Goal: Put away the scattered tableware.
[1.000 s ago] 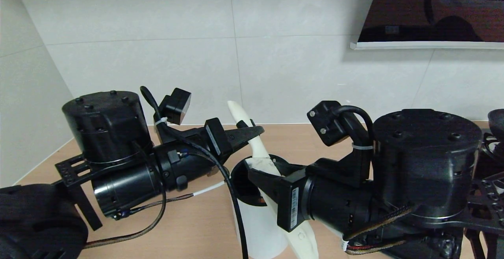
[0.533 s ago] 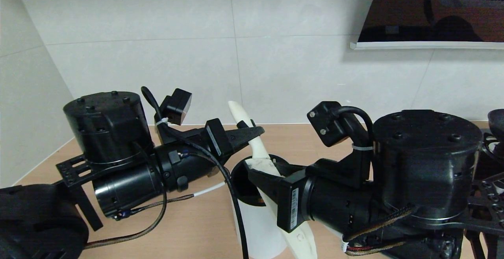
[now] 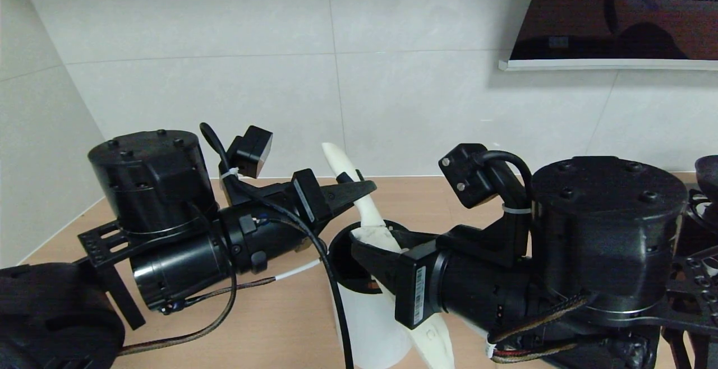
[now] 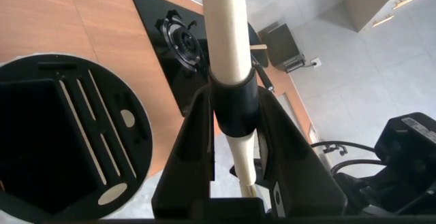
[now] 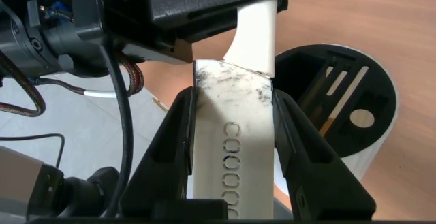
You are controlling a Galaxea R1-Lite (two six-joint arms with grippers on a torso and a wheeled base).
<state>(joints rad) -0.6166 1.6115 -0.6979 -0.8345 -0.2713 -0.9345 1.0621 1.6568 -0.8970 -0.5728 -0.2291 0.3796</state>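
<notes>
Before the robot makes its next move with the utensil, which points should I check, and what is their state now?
1. Grip of left gripper on the utensil handle: ok, shut on it.
2. Grip of right gripper on the flat end: ok, shut on it.
3. The holder is near the utensil: ok.
4. Utensil upright for insertion: not ok, it is tilted.
5. Flat end lined up with a slot: cannot tell.
</notes>
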